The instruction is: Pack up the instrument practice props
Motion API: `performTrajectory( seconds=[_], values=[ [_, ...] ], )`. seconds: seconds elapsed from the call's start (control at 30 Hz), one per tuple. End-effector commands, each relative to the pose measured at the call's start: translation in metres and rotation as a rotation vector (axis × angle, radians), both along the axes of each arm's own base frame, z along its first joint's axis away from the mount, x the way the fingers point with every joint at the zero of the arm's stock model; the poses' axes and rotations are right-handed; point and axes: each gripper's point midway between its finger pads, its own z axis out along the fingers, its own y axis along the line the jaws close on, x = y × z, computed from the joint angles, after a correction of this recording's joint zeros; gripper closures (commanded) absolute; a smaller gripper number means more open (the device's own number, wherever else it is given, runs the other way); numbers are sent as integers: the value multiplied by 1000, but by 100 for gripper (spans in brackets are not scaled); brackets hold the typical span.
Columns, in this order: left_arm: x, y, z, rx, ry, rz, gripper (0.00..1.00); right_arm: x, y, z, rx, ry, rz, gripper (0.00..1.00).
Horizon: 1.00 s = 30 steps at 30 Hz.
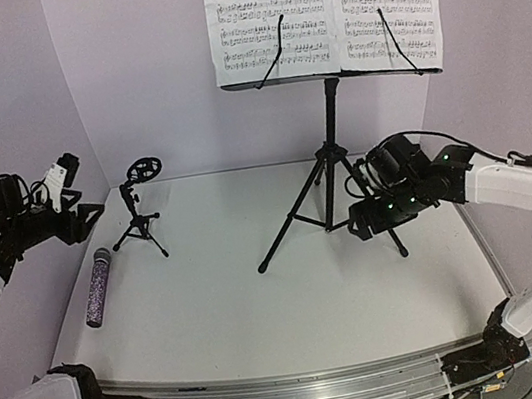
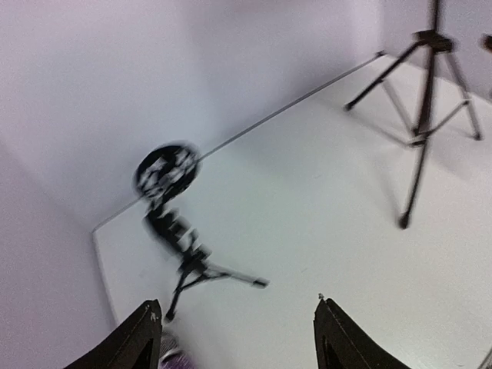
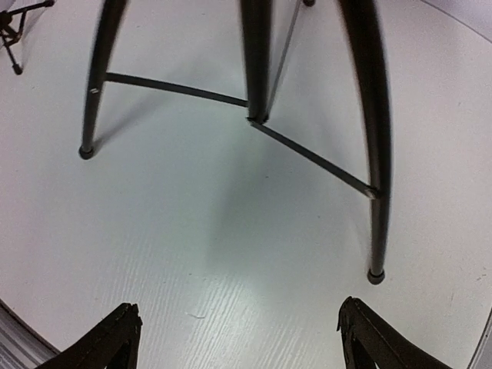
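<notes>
White sheet-music pages [image 1: 327, 8] rest on the tall black music stand [image 1: 332, 118] at the back. The small black tripod mic stand [image 1: 139, 215] stands at the back left. The purple glitter microphone [image 1: 97, 287] lies on the table in front of it. My left gripper [image 1: 86, 213] is open and empty, held in the air left of the mic stand [image 2: 178, 231]. A purple edge of the microphone [image 2: 173, 357] shows by its left finger. My right gripper [image 1: 359, 225] is open and empty, just in front of the music stand's tripod legs [image 3: 256, 61].
White walls close in the table [image 1: 264, 311] at the back and both sides. A metal rail [image 1: 297, 392] runs along the near edge. The mic stand's foot [image 3: 11, 34] shows at the far left of the right wrist view.
</notes>
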Motion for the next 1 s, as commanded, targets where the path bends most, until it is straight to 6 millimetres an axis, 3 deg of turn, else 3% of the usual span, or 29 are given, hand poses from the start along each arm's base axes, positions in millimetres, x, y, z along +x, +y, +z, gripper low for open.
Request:
performTrajectory(
  seconds=[0.0,0.13,0.2,0.3,0.4,0.53,0.67,0.8,0.87,0.97],
  values=[
    [-28,-95,14,-9,45,-330,34,23,-36,-1,-48,22,-45,15],
    [-46,-192,-14,48,133,-556,31,42,-36,11,-29,-33,19,15],
    [-45,-231,-33,71,146,-620,27,53,-35,13,-1,-64,47,15],
    [-35,-278,-64,-10,191,-723,24,66,-21,16,20,-153,148,15],
    [-16,-310,-72,-142,107,-762,21,83,-15,23,48,-235,181,15],
    [15,-344,-103,-171,25,-765,20,99,-11,18,35,-275,208,20],
    [24,-367,-126,-159,-32,-800,18,104,-8,13,27,-315,229,29],
    [47,-381,-154,-150,26,-738,20,101,-7,9,19,-350,279,43],
    [52,-384,-167,-131,18,-734,28,99,-7,5,6,-353,296,47],
    [61,-384,-178,-118,11,-700,51,97,-6,-1,-3,-354,320,54]
  ],
)
